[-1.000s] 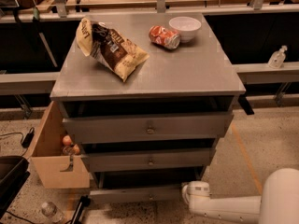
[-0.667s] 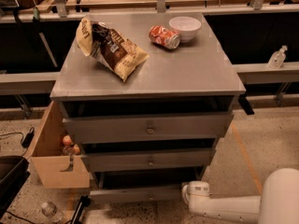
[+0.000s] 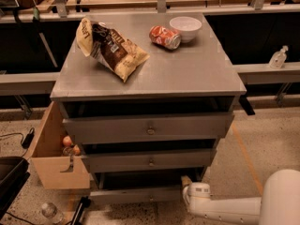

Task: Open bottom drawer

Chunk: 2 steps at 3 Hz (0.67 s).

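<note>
White gripper sits just right of the stiff, likely light, shallow grey bottom drawer; its grip can't be told. Pull by the centre knob.

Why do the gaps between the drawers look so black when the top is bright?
In the camera view, light seems to come from above: the cabinet top is evenly lit, each overhanging front shades the gap under it, and the bottom drawer lies dimmest; the pale gripper, low at that drawer's right end, stands out.
</note>
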{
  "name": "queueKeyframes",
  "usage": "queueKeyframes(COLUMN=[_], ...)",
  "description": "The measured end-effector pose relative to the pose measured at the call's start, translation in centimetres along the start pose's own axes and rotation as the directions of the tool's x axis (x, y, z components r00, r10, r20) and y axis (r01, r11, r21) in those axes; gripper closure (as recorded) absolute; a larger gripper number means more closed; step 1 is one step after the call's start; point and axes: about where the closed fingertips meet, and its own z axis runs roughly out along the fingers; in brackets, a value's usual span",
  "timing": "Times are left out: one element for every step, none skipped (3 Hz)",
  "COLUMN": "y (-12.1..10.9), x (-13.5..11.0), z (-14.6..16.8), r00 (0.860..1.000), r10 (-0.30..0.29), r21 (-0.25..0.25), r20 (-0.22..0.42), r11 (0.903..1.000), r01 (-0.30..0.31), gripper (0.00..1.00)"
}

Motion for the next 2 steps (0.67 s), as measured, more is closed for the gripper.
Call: queueKeyframes(y=[0.1, -0.2], x=[-0.3, -2.0], z=[-0.4, -1.8], r00=[1.0, 1.0], r10=[0.007, 0.0], r21=[0.002, 0.007], r20=[0.001, 0.021], r11=[1.0, 1.0], r01=[-0.007, 0.0], gripper=[0.16, 0.0])
